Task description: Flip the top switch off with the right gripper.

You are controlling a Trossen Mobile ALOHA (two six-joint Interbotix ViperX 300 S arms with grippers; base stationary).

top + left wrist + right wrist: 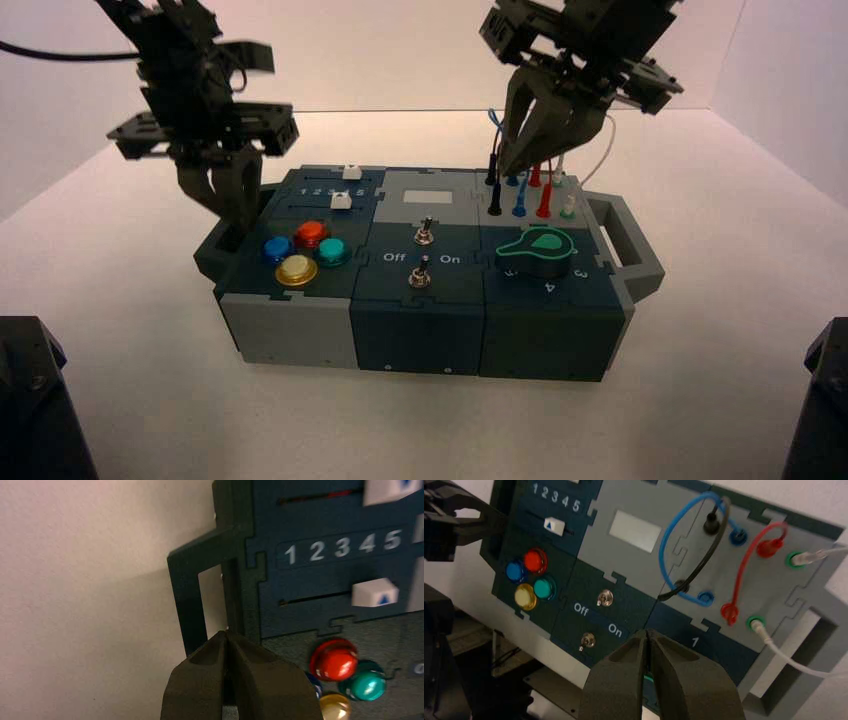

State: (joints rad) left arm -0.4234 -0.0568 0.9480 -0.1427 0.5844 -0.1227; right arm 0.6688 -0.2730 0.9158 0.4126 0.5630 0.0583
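Note:
The top switch (424, 233) is a small silver toggle in the box's middle panel, just in front of the grey panel with the white window. It also shows in the right wrist view (605, 598), above the "Off" and "On" lettering. A second switch like it (421, 272) sits nearer the front and shows there too (587, 640). My right gripper (507, 165) hangs shut and empty above the wire panel at the back right, right of and behind the top switch. In its own view its closed tips (647, 632) are beside "On". My left gripper (240, 212) is shut and empty by the box's left handle (187, 605).
Red, blue, yellow and teal buttons (303, 250) sit at the front left. Two white slider tabs (346, 186) are behind them. A green-topped knob (540, 250) is at the front right. Blue, black, red and white wires (684, 555) are plugged in behind it. The box has a right handle (630, 240).

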